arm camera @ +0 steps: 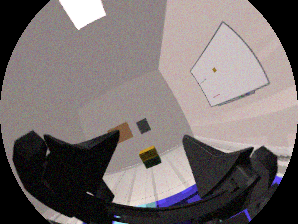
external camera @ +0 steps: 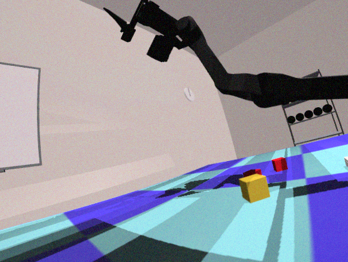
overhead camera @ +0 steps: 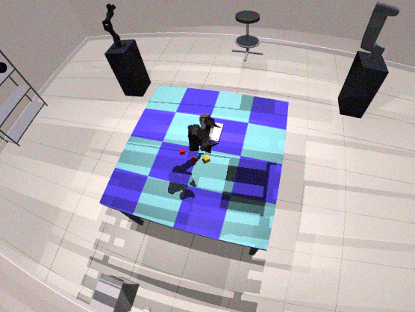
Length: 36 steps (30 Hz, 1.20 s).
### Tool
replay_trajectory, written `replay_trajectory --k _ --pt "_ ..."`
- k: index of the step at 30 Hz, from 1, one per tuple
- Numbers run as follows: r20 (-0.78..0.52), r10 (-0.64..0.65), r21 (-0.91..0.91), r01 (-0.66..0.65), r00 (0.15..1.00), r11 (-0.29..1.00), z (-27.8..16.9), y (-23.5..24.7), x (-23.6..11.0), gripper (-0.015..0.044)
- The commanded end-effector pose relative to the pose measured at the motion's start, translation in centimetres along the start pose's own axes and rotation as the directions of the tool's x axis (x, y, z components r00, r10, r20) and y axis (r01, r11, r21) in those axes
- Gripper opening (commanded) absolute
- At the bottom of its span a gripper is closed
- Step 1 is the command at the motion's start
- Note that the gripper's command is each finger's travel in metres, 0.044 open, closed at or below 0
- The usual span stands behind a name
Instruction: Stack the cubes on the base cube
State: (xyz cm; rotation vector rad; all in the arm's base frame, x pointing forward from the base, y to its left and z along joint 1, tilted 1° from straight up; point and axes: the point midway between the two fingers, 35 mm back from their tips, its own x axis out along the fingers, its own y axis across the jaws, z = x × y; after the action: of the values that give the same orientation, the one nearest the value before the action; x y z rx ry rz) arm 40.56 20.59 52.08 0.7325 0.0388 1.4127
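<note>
A yellow cube [overhead camera: 206, 158] [external camera: 254, 187] stands on the checkered table [overhead camera: 257, 142] [external camera: 175, 225] near its middle. A dark red cube [overhead camera: 193, 160] [external camera: 252, 172] sits close beside it, partly hidden behind it in the exterior view. A brighter red cube [overhead camera: 182, 151] [external camera: 279, 164] lies a little farther off. All three rest apart on the table top. My arm [overhead camera: 198, 136] is raised high above them. My gripper [external camera: 125, 14] [arm camera: 152, 136] is open and empty, pointing up toward the wall and ceiling. The wrist view shows no cube.
The arm's white mount plate [overhead camera: 219, 130] sits behind the cubes. Dark shadows of the arm fall on the table in front of the cubes. Two black pedestals [overhead camera: 127, 67] [overhead camera: 360, 86], a stool [overhead camera: 247, 30] and a wire shelf [external camera: 313, 125] stand off the table.
</note>
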Motion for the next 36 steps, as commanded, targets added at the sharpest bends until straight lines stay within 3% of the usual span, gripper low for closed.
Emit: replay_trajectory --k 1,5,12,18,26,36 --pt "0.001 0.004 0.0 -0.004 1.0 1.0 0.0 0.2 0.1 0.0374" --pt "0.026 0.105 -0.006 -0.105 0.994 0.994 -0.5 5.6 2.4 0.0269" --pt "0.045 0.372 -0.073 -0.368 0.927 0.927 -1.9 17.7 4.9 0.0265" --pt "0.073 0.59 -0.114 -0.581 0.804 0.806 -2.7 27.9 3.9 0.0265" --pt "0.132 0.824 -0.155 -0.81 0.551 0.566 -2.9 39.9 -1.5 0.0265" --pt "0.24 0.962 -0.214 -0.96 0.13 0.183 -1.4 49.9 -13.4 0.0265"
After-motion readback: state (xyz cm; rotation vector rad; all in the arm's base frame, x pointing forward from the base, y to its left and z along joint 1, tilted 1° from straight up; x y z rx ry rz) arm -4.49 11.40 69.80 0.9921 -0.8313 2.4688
